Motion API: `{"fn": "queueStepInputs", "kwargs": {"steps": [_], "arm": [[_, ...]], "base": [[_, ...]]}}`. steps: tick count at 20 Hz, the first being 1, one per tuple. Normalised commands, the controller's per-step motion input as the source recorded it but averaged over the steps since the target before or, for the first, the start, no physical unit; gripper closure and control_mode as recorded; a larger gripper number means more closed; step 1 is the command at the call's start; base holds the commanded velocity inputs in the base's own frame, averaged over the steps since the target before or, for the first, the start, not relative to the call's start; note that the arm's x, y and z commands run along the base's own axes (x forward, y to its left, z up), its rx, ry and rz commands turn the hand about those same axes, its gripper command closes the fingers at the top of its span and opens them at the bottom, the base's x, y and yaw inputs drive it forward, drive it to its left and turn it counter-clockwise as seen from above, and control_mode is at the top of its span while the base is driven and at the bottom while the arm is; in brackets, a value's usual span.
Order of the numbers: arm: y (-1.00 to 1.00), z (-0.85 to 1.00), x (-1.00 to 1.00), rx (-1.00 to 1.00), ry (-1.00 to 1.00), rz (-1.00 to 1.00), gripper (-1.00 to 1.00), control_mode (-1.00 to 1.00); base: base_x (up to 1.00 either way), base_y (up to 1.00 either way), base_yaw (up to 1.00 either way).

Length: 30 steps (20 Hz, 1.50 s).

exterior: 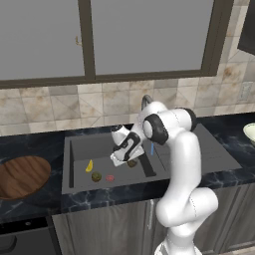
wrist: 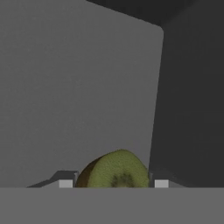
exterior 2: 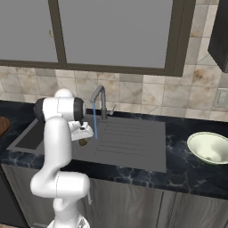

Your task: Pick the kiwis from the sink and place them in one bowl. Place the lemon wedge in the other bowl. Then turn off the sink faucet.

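Kiwi [wrist: 114, 169], cut face green with a dark seeded centre and brown skin at its left edge, sits between the tips of the end effector [wrist: 113, 183], apparently clenched on it, low in the sink [exterior: 79, 149]. Advice: lift straight up, clear the rim, then carry left to the wooden bowl [exterior: 22, 175]. A second kiwi [exterior: 96, 176] lies beside the lemon wedge [exterior: 89, 166].

Two cameras stand back behind the arm, one to each side, both looking forward and down over the sink [exterior: 209, 154] and the claw [exterior: 130, 162] low inside it. A third rides the claw, very near, facing the basin's grey walls.
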Motion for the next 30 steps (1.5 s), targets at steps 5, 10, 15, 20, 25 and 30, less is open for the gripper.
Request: {"fn": "queueStepInputs", "kwargs": {"steps": [5, 10, 15, 20, 25, 30], "arm": [[0.21, 0.74, -0.01, 0.00, 0.00, 0.00, 1.00, -1.00], [0.28, 0.69, -0.02, 0.00, 0.00, 0.00, 1.00, -1.00], [0.30, 0.60, -0.17, 0.00, -0.03, 0.00, 1.00, -1.00], [0.17, 0.63, -0.30, 0.02, -0.06, -0.01, 1.00, -1.00], [0.21, 0.64, -0.32, 0.04, 0.00, 0.00, 1.00, -1.00], [0.33, 0.50, -0.50, 0.05, -0.05, 0.00, 1.00, -1.00]], "base": [[0.00, 0.00, 0.00], [0.00, 0.00, 0.00], [0.00, 0.00, 0.00], [0.00, 0.00, 0.00], [0.00, 0.00, 0.00], [0.00, 0.00, 0.00]]}}
